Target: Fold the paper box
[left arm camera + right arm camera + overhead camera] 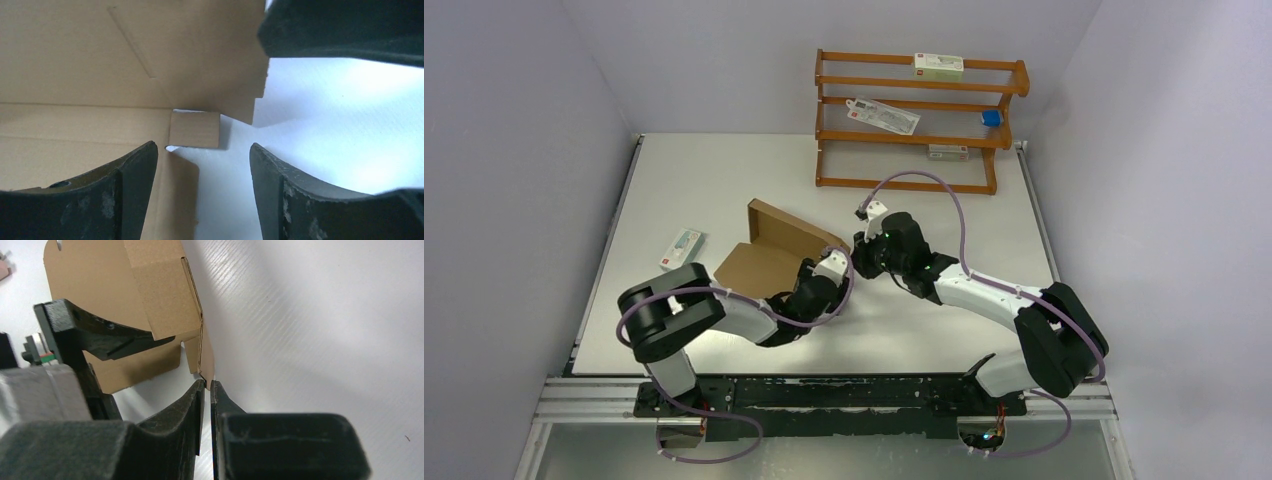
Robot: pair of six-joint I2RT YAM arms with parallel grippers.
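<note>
The paper box (769, 250) is a brown cardboard sheet in mid table, its base flat and its far panel raised upright. My right gripper (861, 243) is at the sheet's right end. In the right wrist view its jaws (207, 384) are shut on the thin edge of a flap of the box (150, 295). My left gripper (827, 268) is at the near right corner of the sheet. In the left wrist view it (204, 152) is open, one finger over the cardboard (75, 125) and the other over bare table, with a small tab (195, 129) just ahead.
A wooden rack (919, 125) stands at the back right with white cartons and a small blue item on its shelves. A small white carton (682, 247) lies left of the box. The right gripper's dark body (345, 27) fills the top right of the left wrist view.
</note>
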